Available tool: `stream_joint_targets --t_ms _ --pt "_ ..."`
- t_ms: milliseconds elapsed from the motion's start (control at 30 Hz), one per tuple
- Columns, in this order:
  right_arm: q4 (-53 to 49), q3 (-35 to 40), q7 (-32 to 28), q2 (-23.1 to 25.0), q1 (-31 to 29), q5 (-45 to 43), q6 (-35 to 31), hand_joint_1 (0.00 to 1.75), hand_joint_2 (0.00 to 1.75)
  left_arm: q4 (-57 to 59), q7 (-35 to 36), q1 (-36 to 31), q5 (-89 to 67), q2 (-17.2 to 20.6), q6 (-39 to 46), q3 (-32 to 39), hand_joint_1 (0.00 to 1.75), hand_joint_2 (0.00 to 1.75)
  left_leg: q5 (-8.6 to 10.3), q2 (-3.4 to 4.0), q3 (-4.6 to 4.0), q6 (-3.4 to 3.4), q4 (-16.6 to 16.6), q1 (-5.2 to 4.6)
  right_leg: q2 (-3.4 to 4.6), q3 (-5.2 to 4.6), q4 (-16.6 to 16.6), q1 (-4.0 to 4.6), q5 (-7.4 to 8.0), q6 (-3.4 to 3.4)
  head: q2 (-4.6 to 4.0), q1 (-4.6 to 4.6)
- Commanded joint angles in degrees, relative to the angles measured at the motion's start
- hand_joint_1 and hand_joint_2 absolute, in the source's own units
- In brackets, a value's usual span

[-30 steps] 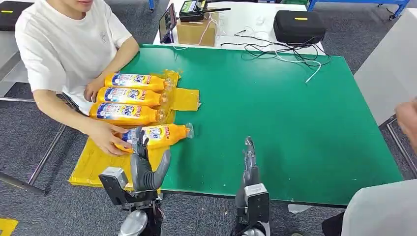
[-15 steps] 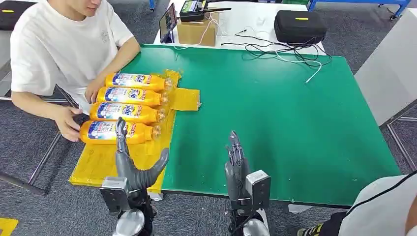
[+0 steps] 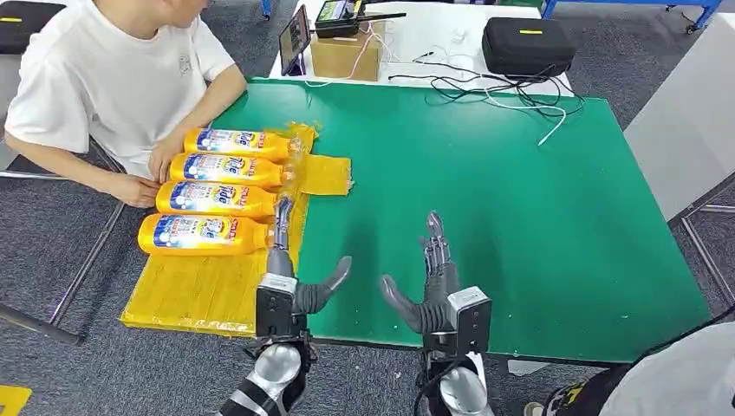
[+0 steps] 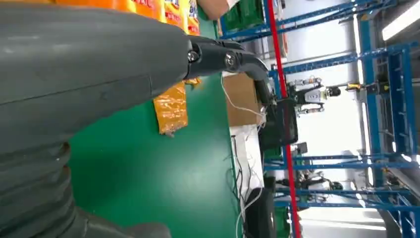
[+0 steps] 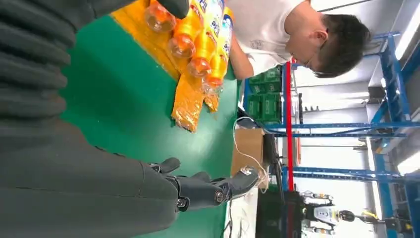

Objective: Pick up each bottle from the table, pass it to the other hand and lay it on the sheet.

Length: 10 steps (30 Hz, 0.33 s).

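Four orange bottles are laid side by side on the yellow sheet at the green table's left edge, caps toward the table's middle. A seated person's hands are rested just beside their bases. The left hand and right hand are held empty near the table's front edge, fingers spread. A cardboard box, cables and a black case are seen beyond its far edge.

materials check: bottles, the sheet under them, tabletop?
Bottles: likely opaque orange plastic; see-through caps, glossy printed labels.
Sheet: yellow, probably thin plastic film or bag; crinkled, shiny edge near the caps.
Tabletop: green cover, looks like felt or a rubber mat; flat, soft sheen. Can't tell which.
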Motion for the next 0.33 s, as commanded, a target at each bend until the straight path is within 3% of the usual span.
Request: stream_joint_targets --t_ms 33,333 --pt "2.63 0.29 0.03 -0.71 0.37 1.39 -1.42 0.0 1.75 3.93 -0.09 -2.86 1.28 0.68 0.48 -3.19 0.0 1.75 -0.01 -0.04 0.11 -0.06 -0.03 0.04 -0.06 0.14 -0.04 0.04 -0.02 -0.08 0.02 0.0" --pt "2.44 1.8 -0.11 -1.06 1.07 2.66 -1.64 0.0 1.75 3.61 -0.09 -2.45 1.42 0.95 0.48 -3.56 0.0 1.75 -0.04 0.01 0.19 -0.09 -0.06 0.04 -0.01 0.22 -0.08 0.04 -0.03 -0.11 0.0 0.02"
